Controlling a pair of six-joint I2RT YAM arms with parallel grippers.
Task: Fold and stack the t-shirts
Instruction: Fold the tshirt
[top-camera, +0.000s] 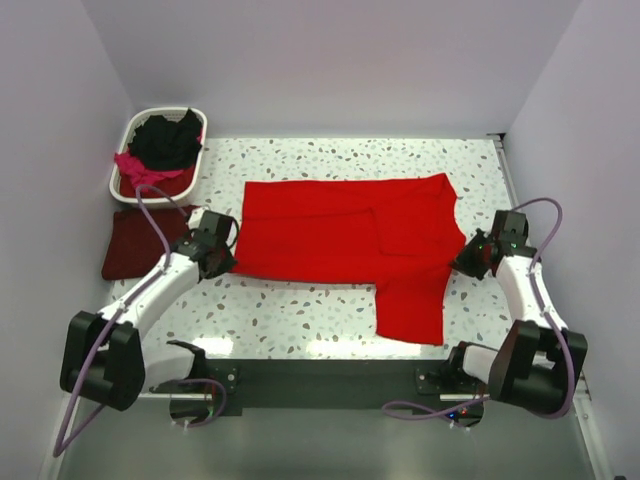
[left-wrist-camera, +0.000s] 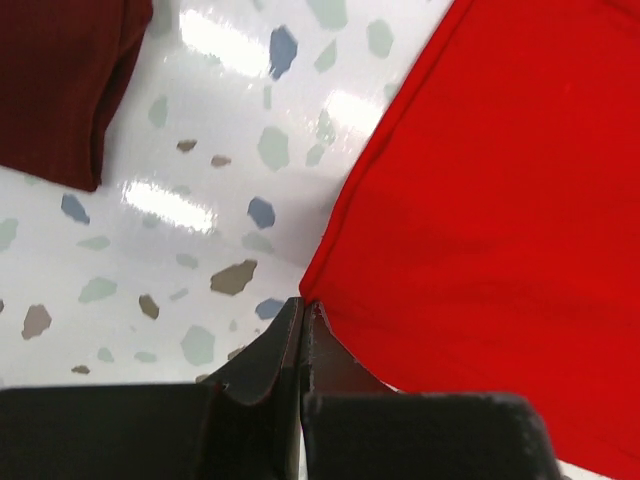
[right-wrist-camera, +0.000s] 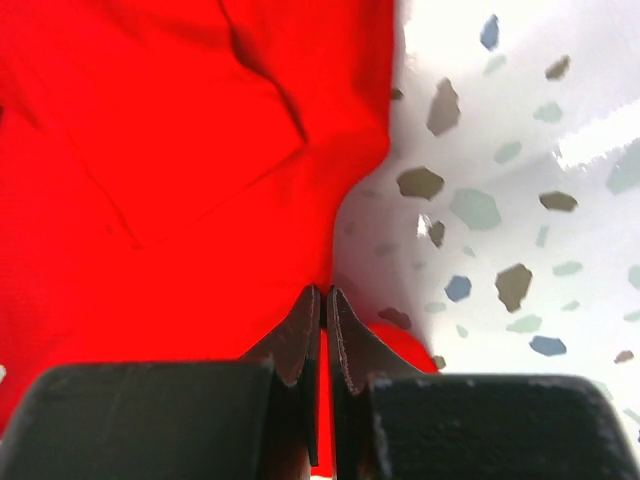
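Note:
A bright red t-shirt (top-camera: 340, 240) lies spread on the speckled table, partly folded, with one flap reaching toward the near edge. My left gripper (top-camera: 230, 260) sits at its left edge, jaws shut on the shirt's corner (left-wrist-camera: 500, 200); the tips (left-wrist-camera: 302, 305) meet right at the cloth. My right gripper (top-camera: 463, 262) is at the shirt's right edge, and in the right wrist view (right-wrist-camera: 325, 295) red cloth (right-wrist-camera: 150, 150) shows between its shut jaws. A folded dark maroon t-shirt (top-camera: 135, 245) lies left of the left gripper, also in the left wrist view (left-wrist-camera: 60, 80).
A white laundry basket (top-camera: 200, 150) stands at the back left, holding a black t-shirt (top-camera: 168, 140) and a magenta-pink one (top-camera: 140, 168). White walls close in the table on the left, back and right. The arms' bases stand on a dark rail (top-camera: 320, 380) at the near edge.

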